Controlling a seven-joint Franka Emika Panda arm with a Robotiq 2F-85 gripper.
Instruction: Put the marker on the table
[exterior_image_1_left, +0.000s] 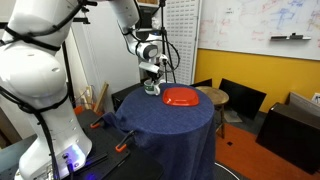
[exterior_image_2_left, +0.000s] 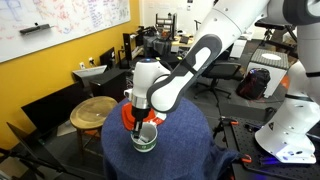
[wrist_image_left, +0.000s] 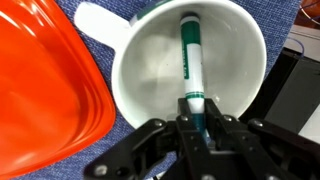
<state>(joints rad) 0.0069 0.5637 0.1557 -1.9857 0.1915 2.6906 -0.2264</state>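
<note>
In the wrist view the marker (wrist_image_left: 189, 60), white-bodied with green bands and a dark green end, stands inside the white mug (wrist_image_left: 150, 70). My gripper (wrist_image_left: 193, 118) is shut on the marker's near end, right over the mug's mouth. In both exterior views the gripper (exterior_image_1_left: 151, 84) (exterior_image_2_left: 143, 122) hangs just above the mug (exterior_image_1_left: 152, 90) (exterior_image_2_left: 144, 139), which stands on the navy-cloth table (exterior_image_1_left: 170, 125) (exterior_image_2_left: 185, 150). The marker itself is too small to make out in those views.
An orange-red plate (exterior_image_1_left: 182, 97) (wrist_image_left: 40, 90) lies on the table right beside the mug; it also shows behind the gripper (exterior_image_2_left: 128, 113). A smaller round wooden table (exterior_image_1_left: 212, 95) (exterior_image_2_left: 93, 110) stands next to the navy table. Clamps grip the cloth edge (exterior_image_1_left: 122, 148).
</note>
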